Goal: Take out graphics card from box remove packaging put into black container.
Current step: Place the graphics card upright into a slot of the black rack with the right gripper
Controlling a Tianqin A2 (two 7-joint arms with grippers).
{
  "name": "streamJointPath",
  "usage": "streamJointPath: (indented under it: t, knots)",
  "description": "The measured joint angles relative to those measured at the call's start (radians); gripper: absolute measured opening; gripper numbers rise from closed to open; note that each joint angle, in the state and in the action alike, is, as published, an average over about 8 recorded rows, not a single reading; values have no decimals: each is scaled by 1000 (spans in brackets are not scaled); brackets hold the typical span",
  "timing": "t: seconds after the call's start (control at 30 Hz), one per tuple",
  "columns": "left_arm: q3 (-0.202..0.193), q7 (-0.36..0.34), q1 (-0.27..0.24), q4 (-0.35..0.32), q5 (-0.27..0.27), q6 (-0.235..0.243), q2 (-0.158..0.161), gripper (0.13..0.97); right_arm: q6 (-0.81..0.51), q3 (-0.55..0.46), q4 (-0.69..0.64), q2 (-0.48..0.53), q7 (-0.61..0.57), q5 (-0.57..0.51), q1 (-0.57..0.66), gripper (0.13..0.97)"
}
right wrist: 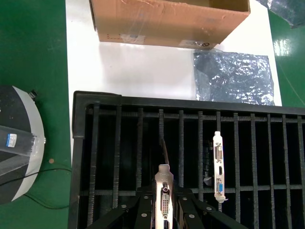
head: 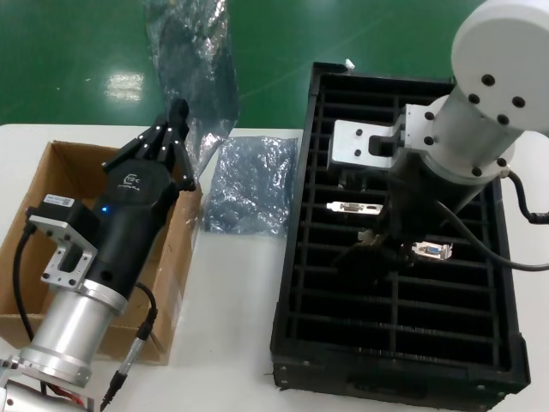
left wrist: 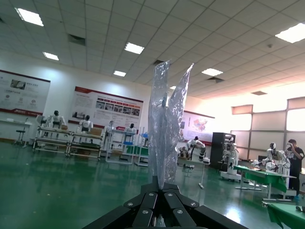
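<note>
Between the right pincer's (right wrist: 164,210) closed fingers, graphics card (right wrist: 163,191) over black container (right wrist: 95,157); left pincer (left wrist: 159,188) clamping packaging (left wrist: 164,124).

A glossy green floor (left wrist: 57,191) runs far ahead of the raised gripper to a white wall (left wrist: 62,81) hung with poster boards (left wrist: 107,110). Overhead, recessed ceiling light panels (left wrist: 134,48) glow in rows. Bright windows (left wrist: 295,119) stand off to one side, above a green-covered table (left wrist: 259,174). Below the grippers lies a white tabletop (head: 232,292).
</note>
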Motion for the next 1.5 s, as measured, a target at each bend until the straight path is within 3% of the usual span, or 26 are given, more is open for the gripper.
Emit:
streamJointPath:
  t: [0.7, 1.5]
  knots:
    - [17, 39, 4, -1, 37, -2, 19, 140, 0, 0, 87, 38, 62, 30, 8, 187]
    - [10, 88, -7, 22, 47, 6, 30, 140, 0, 0, 3, 12, 4, 0, -4, 187]
